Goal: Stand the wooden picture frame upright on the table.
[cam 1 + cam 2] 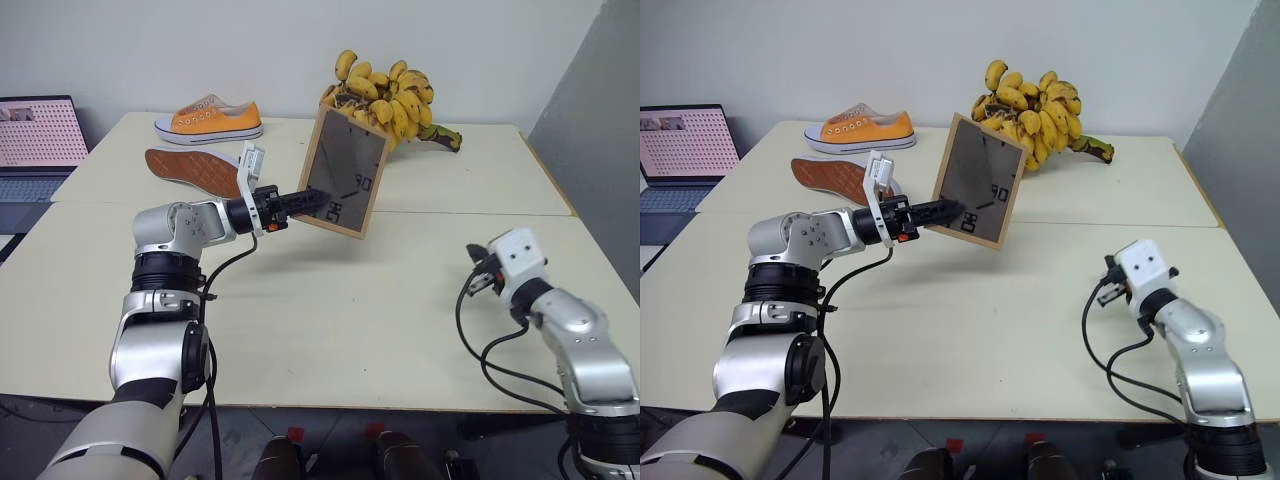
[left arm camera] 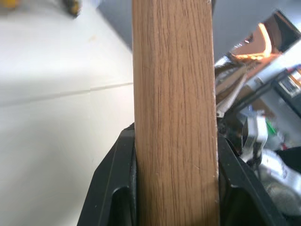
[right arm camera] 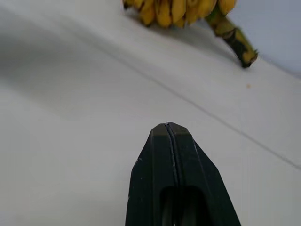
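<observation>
The wooden picture frame (image 1: 345,180) is held over the middle of the table (image 1: 400,330), tilted, with its grey back panel and fold-out stand facing me. My left gripper (image 1: 318,200) is shut on the frame's left edge. In the left wrist view the light-wood edge (image 2: 174,117) runs up between the two black fingers (image 2: 117,179). The frame's lower corner hangs well above the table. My right gripper (image 3: 170,127) is shut and holds nothing, above the right side of the table, well clear of the frame.
A big bunch of bananas (image 1: 385,95) lies right behind the frame. An orange shoe (image 1: 210,118) stands at the back left, and a second shoe (image 1: 195,168) lies sole-up in front of it. A laptop (image 1: 35,140) sits off the far left edge.
</observation>
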### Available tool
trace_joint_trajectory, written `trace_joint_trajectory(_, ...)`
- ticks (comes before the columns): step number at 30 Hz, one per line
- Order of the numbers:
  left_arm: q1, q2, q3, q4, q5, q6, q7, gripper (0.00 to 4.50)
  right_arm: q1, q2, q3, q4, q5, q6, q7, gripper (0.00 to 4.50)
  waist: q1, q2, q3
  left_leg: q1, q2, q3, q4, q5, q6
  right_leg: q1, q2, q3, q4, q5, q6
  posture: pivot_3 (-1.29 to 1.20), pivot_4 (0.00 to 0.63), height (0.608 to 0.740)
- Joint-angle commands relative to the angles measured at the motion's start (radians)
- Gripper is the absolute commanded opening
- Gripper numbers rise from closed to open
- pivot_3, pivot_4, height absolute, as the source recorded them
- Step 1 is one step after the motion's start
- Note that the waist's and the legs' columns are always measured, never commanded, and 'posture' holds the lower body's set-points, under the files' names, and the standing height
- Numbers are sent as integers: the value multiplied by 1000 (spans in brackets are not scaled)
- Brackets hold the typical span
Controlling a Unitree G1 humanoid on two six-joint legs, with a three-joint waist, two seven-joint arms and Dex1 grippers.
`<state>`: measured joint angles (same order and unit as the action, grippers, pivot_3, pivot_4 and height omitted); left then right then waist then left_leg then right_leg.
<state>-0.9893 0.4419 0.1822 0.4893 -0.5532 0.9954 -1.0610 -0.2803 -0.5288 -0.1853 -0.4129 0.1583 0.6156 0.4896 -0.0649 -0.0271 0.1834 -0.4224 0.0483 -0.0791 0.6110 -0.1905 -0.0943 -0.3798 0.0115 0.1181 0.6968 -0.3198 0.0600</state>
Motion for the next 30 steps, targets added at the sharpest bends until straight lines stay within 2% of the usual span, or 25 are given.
trace_joint_trajectory(1, 17, -18, 4, -149, -66, 16, 6, 1294, -193, -4, -89, -171, 174, 202, -20, 1019, -1, 2, 2, 0, 0, 1, 0, 0, -1, 0, 0, 1, 0, 0, 0, 0, 150, 740)
trace_joint_trajectory(4, 30, -35, 4, -193, -86, 34, 28, 1294, -356, 62, -102, -190, 264, 337, -92, 1728, 2, 2, 2, 0, 0, -1, 1, 1, -1, 0, 0, -1, 1, 0, 0, 0, 150, 740)
trace_joint_trajectory(8, 47, -47, -9, -230, -103, 43, 42, 1294, -492, 177, -68, -172, 333, 438, -177, 2726, 5, 3, 2, -1, 0, -2, 0, 1, -1, 0, 0, -2, 0, 0, 0, 0, 150, 740)
trace_joint_trajectory(14, 56, -51, -37, -258, -115, 40, 42, 1294, -530, 257, 22, -119, 342, 420, -211, 2726, 8, 3, 2, -6, 0, -2, 0, 1, -1, -6, -1, -2, 0, 0, 0, 0, 150, 740)
trace_joint_trajectory(23, 50, -47, -48, -266, -129, 35, 45, 1294, -541, 298, 50, -32, 339, 360, -237, 2726, 7, 3, 2, -9, 0, -2, 1, 1, -1, -9, -1, -2, 1, 0, 0, 0, 150, 740)
trace_joint_trajectory(30, 34, -55, -64, -224, -111, 3, 41, 1294, -553, 354, 73, -47, 358, 363, -277, 2726, 6, 3, 2, -9, 0, -2, 1, 1, -1, -9, -1, -2, 1, 0, 0, 0, 150, 740)
